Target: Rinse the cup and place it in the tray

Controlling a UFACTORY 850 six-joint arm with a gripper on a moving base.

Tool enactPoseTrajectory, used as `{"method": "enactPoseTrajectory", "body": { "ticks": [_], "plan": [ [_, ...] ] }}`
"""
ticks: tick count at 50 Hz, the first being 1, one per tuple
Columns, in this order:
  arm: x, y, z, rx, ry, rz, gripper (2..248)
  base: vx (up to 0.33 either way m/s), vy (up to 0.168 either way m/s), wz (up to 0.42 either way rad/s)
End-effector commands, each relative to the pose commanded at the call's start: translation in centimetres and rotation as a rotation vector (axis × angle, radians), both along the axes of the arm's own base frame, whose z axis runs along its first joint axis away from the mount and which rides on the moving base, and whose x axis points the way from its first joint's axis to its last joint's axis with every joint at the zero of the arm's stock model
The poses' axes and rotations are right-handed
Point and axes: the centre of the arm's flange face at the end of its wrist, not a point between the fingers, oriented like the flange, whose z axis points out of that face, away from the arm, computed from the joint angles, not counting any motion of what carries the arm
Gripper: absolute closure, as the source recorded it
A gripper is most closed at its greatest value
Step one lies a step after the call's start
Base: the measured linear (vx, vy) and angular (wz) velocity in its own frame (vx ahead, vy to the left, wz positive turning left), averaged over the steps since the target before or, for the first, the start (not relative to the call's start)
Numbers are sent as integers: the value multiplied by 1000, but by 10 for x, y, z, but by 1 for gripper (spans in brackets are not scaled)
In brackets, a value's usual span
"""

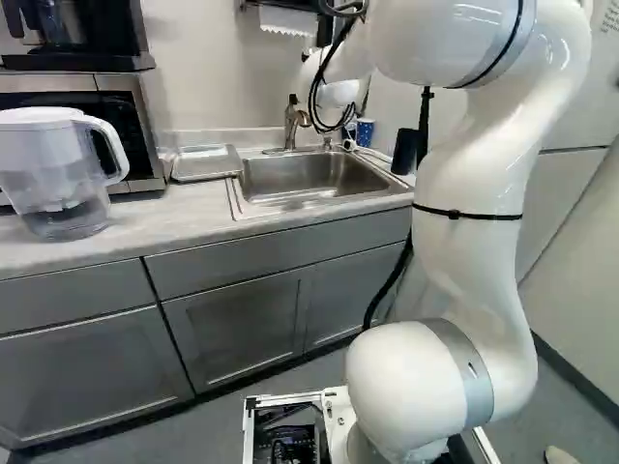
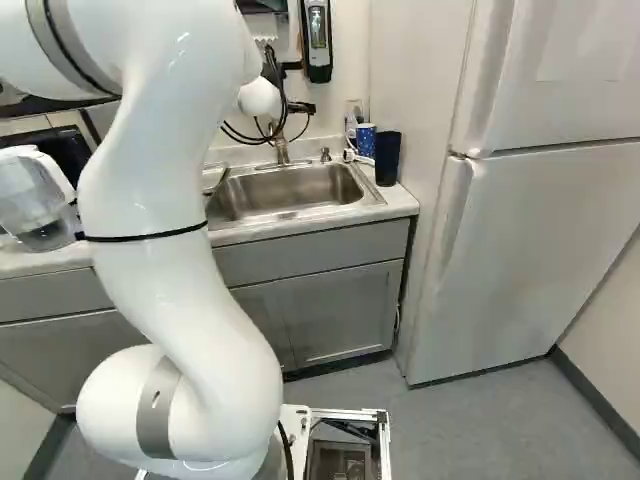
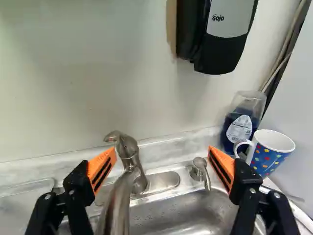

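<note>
Two orange-padded fingers [image 3: 101,169] are standing wide apart on our open black hand [image 2: 301,107], with the curved metal faucet [image 3: 128,152] showing between them. We are seeing the blue, multicoloured-dotted cup with a white handle [image 3: 268,152] standing on the pale worktop [image 1: 164,227] beside the steel sink [image 1: 300,171], near a dark blue tumbler [image 2: 387,158]. A flat grey rectangular tray [image 1: 208,164] is lying at the sink's other side.

Grey base cabinets [image 1: 237,327] carry a light countertop [image 1: 174,220]; a pale wall [image 1: 198,92] bounds the far side; a white refrigerator [image 2: 520,240] stands right on grey floor [image 2: 480,425].
</note>
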Motion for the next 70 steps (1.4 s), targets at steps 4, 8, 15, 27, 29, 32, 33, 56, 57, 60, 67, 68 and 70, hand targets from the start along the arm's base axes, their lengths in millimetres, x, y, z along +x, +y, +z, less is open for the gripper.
{"method": "enactPoseTrajectory", "body": {
  "ticks": [4,8,15,27,29,32,33,56,57,60,67,68,70],
  "plan": [
    [6,0,-1,3,4,-2,3,0,0,0],
    [12,-1,-2,4,4,-4,3,0,0,0],
    [23,-1,-4,5,-2,-6,3,0,0,0],
    [41,-1,-4,6,-34,-7,3,0,0,0],
    [43,-1,-4,6,-41,-7,3,0,0,0],
    [46,0,-4,7,-50,-7,3,0,0,0],
    [46,0,-4,7,-52,-7,3,0,0,0],
    [63,13,-3,9,-100,8,3,0,0,0],
    [63,13,-3,9,-100,8,3,0,0,0],
    [63,13,-3,9,-100,8,3,0,0,0],
    [63,13,-3,9,-100,8,3,0,0,0],
    [63,13,-3,9,-100,8,3,0,0,0],
    [63,13,-3,9,-100,8,3,0,0,0]
  ]
}}
